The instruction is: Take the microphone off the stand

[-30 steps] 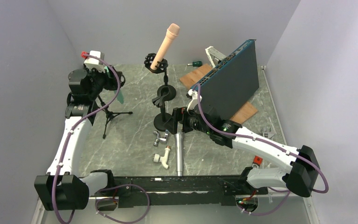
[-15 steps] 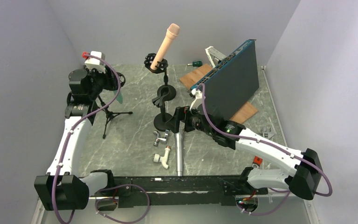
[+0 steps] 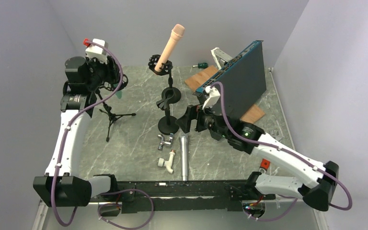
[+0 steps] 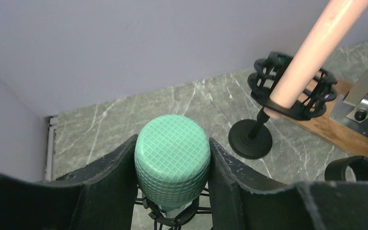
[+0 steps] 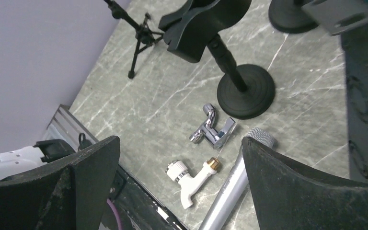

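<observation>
Status: grasp made, extraction not complete.

1. I have the left gripper [image 4: 172, 140] on the green microphone [image 4: 172, 165]. Its jaws press on both sides of the head, holding it with no gap showing.
2. The microphone sits upright at the far left of the worktop [image 3: 134, 143], on top of the tripod stand [image 3: 111, 115]. The left wrist view shows a black cradle ring [image 4: 171, 221] directly beneath the head, so I judge that the body is still seated in the stand.
3. Remaining work: lift the microphone straight out of the cradle, then carry it clear of the stand.
4. The right gripper [image 5: 179, 141] hangs above the middle of the worktop, jaws spread wide and holding nothing.

Materials and shapes:
- Green microphone head: rounded dome with a fine square grid texture and a matte finish. I expect the grid to give the jaws good purchase.
- Jaws: flat black pads with a dull, slightly scuffed surface.
- Tripod stand: thin black legs, which I judge likely to tip if the pull is not vertical.
- Worktop: grey-green marble pattern, smooth.
- A smooth peach microphone [image 3: 170, 48] stands tilted in a separate black mount, well apart from the left gripper
</observation>
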Tool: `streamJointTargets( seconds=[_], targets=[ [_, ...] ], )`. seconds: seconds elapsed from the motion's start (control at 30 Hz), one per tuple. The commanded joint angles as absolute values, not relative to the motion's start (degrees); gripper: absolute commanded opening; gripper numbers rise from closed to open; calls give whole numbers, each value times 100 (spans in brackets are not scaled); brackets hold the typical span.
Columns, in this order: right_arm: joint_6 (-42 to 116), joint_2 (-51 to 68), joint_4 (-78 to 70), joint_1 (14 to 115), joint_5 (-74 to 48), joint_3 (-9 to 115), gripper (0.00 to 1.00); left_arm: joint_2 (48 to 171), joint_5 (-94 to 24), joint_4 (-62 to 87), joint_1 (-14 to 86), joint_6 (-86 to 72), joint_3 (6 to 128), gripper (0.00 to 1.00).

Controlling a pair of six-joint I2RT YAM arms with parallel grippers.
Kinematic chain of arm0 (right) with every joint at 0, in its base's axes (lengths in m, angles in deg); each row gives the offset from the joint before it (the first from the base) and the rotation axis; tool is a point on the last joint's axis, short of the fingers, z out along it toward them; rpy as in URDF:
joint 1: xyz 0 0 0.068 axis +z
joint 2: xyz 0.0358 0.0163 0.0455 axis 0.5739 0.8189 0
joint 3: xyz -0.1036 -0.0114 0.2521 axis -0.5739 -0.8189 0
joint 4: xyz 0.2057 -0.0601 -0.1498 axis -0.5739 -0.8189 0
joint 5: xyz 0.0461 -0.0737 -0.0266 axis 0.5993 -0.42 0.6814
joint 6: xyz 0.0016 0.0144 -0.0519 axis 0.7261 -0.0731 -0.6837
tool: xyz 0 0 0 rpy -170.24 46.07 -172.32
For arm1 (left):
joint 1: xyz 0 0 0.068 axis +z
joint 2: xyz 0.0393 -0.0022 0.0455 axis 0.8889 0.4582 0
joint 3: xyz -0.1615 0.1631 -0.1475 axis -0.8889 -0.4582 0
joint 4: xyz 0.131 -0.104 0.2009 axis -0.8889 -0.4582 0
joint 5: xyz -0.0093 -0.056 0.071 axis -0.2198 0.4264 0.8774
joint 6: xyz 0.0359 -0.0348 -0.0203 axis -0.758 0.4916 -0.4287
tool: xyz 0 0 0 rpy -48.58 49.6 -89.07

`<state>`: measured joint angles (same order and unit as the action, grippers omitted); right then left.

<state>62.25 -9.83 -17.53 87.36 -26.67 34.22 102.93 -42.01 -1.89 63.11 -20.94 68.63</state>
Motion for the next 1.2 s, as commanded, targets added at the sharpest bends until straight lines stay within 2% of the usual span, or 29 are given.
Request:
streamJointTargets(
  seconds=[0.0,0.2,0.27,0.33,0.47,0.57,0.73,0.93,1.03,1.17],
  targets=[
    [6057,-1588,-1947,8733,-3048,3518,100,10225,-4120,-268,6309,-2194,7630,14],
    [6037,-2089,-2122,8731,-3201,3273,100,10097,-3886,-575,6308,-2163,8470,10],
    [6015,-2163,-2235,8727,-3275,3261,100,9935,-3914,-602,6308,-2087,8647,5],
    [5984,-2252,-2275,8732,-3315,3220,100,9718,-3982,-579,6308,-1944,8720,1],
    [5890,-2394,-2406,8735,-3377,3194,100,9056,-4255,-159,6314,-1305,8417,0],
    [5783,-2485,-2523,8732,-3393,3173,100,8511,-4719,262,6313,-615,7863,0],
    [5591,-2602,-2617,8732,-3027,3147,100,7873,-6435,977,6308,1068,6378,0],
    [5709,-2699,-1961,8731,-1681,2764,100,7417,-8311,1948,6168,2580,4398,0],
    [6137,-2543,-1051,8733,-884,2252,100,7097,-8482,2339,5931,3144,3498,0],
    [6824,-1983,568,8801,-89,1654,100,6611,-7752,2507,5253,3532,2615,0]
  ],
)
